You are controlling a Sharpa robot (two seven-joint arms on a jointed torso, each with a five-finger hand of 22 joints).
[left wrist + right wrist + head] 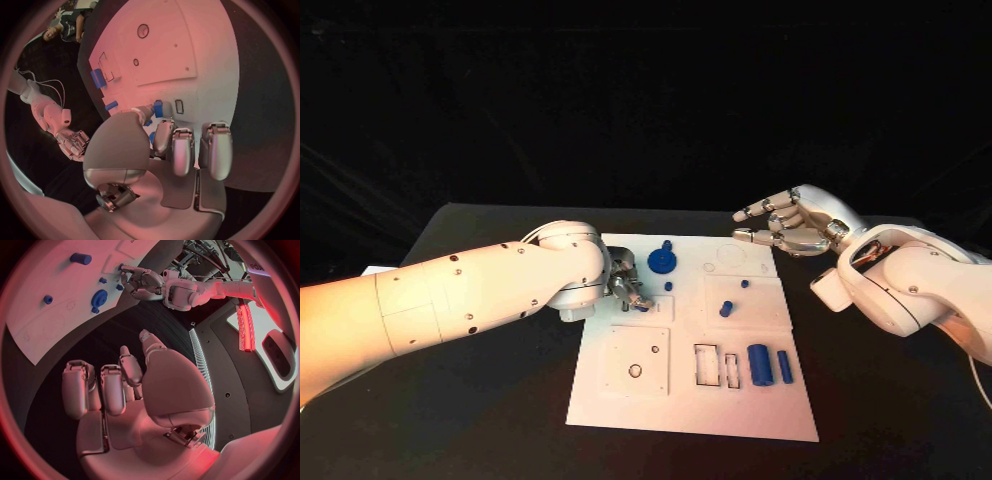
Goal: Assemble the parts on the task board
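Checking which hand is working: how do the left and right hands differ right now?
The left hand is down over the task board, fingers at a small blue part; the right hand hovers beyond the board's far right corner, holding nothing, fingers apart. Both are silver on white arms.

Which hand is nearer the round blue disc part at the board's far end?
Left. The left hand is low over the task board just beside the round blue disc; the right hand hovers off the board's far right corner.

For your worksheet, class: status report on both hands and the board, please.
Left hand down over task board, fingertips at a blue part, grip unclear. Right hand raised, holding nothing. Nothing in the way.
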